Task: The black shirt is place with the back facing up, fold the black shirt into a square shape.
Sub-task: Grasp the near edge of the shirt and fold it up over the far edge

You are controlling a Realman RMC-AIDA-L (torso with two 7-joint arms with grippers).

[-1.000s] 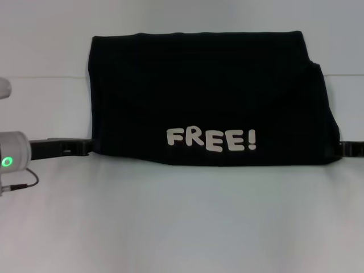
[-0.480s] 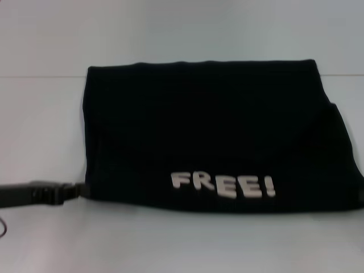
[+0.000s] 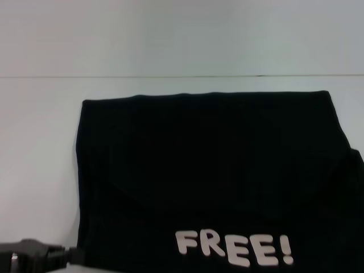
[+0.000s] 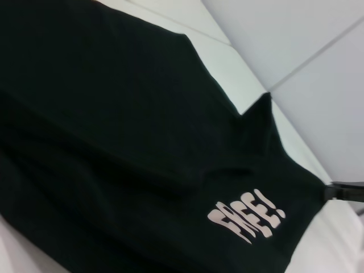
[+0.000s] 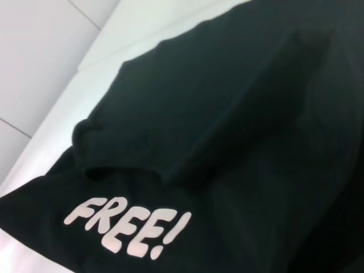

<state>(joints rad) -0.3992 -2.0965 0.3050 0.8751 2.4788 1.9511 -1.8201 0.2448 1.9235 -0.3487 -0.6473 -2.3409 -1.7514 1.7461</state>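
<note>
The shirt (image 3: pixel 210 182) lies on the white table (image 3: pixel 40 142), except for its near edge, held up by both grippers; it is spread across the middle and right and running off the near edge of the head view. It is already a compact, wide rectangle: sleeves tucked in, straight far edge, the "FREE!" lettering (image 3: pixel 234 249) showing along its near edge. Whether the big folds are done, I cannot tell. It is wider than deep, though, so I'd judge one more fold across may be needed for a true square.

The left gripper (image 3: pixel 71 256) sits low at the shirt's near left corner, right against the cloth; its fingers are shut, pinching the hem. The right gripper (image 4: pixel 344 192) shows only in the left wrist view, at the opposite corner, gripping the edge too.
</note>
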